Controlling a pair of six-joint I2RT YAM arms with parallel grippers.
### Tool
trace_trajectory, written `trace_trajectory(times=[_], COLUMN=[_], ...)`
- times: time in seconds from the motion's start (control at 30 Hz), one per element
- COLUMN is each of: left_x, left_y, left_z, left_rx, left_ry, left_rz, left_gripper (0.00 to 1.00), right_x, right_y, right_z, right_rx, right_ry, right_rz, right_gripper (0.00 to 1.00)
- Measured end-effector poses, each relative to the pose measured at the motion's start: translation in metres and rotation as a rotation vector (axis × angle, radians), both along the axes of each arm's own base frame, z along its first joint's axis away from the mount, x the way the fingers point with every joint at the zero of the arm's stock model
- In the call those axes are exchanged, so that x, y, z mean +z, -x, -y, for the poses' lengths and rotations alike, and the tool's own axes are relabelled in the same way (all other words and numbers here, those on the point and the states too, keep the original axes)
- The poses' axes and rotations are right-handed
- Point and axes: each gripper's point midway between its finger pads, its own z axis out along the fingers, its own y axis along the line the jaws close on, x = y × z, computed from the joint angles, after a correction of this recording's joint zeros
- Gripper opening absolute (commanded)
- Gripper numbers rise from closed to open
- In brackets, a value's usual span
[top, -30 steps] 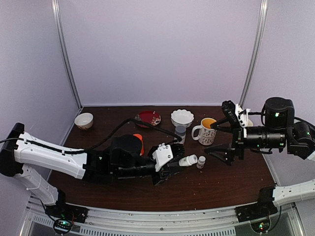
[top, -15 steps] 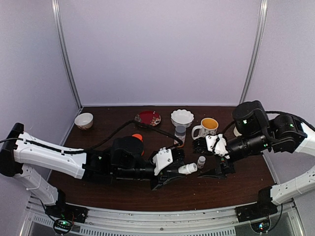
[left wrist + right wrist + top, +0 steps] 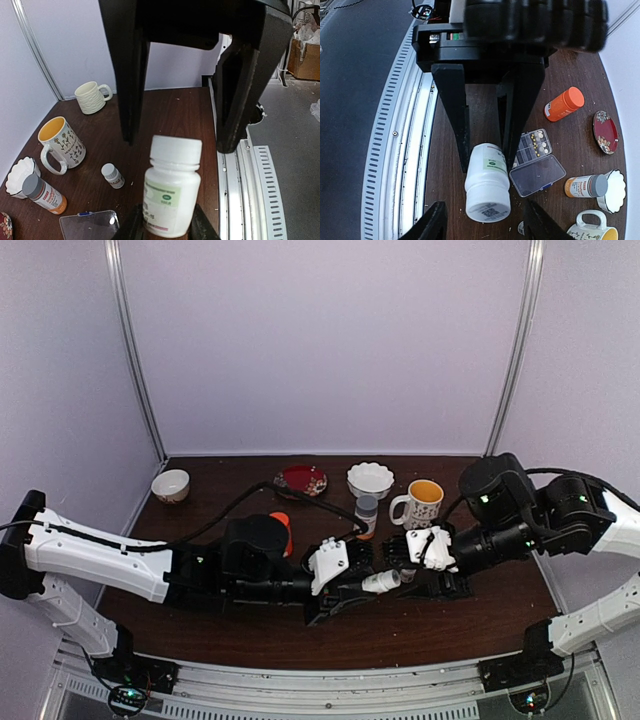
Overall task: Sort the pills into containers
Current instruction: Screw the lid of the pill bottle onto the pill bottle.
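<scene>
Centring the right gripper point(image 3: 487, 222) (jaws apart, touching nothing) on the cap point(image 3: 176, 149) should help while the left gripper point(image 3: 165, 227) clamps the bottle point(image 3: 169, 197).

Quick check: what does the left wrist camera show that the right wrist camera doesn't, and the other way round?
Only the left wrist view: a ribbed cream mug at the far side of the table.
Only the right wrist view: the orange bottle, and the open cells of the pill box with pills in some.
Both views: the white bottle clamped in the left gripper, the box's clear lid, the grey-capped bottle, the patterned mug and the white bowl.
</scene>
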Motion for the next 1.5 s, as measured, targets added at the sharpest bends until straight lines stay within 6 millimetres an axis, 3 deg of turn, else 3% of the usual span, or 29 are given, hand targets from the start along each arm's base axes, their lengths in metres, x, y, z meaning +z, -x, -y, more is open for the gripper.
trace_trajectory(times=[0.2,0.57,0.73,1.0,1.27,1.5], left_x=[0.000,0.000,-0.001,-0.005,-0.003,0.013], left_y=[0.001,0.001,0.002,0.001,-0.010,-0.032], left_z=[0.000,0.000,0.000,-0.001,-0.003,-0.003], left_rx=[-0.005,-0.008,-0.010,-0.006,0.033,0.117], left_ry=[0.000,0.000,-0.002,-0.021,-0.029,-0.019], left_rz=[-0.002,-0.003,-0.003,0.004,0.085,0.274], left_gripper=[0.00,0.00,0.00,0.00,0.00,0.00], right_x=[-0.001,0.002,0.002,-0.004,-0.002,0.014], right_y=[0.000,0.001,0.002,-0.001,-0.007,-0.026], right_z=[-0.001,-0.005,-0.007,-0.007,-0.008,-0.009], right_rx=[-0.002,-0.024,-0.043,-0.118,-0.333,-0.733], right_ry=[0.010,-0.006,-0.014,-0.029,-0.099,-0.227], right_rz=[0.023,0.022,0.012,-0.050,-0.242,-0.553], right_gripper=[0.36,0.30,0.15,0.03,0.00,0.00])
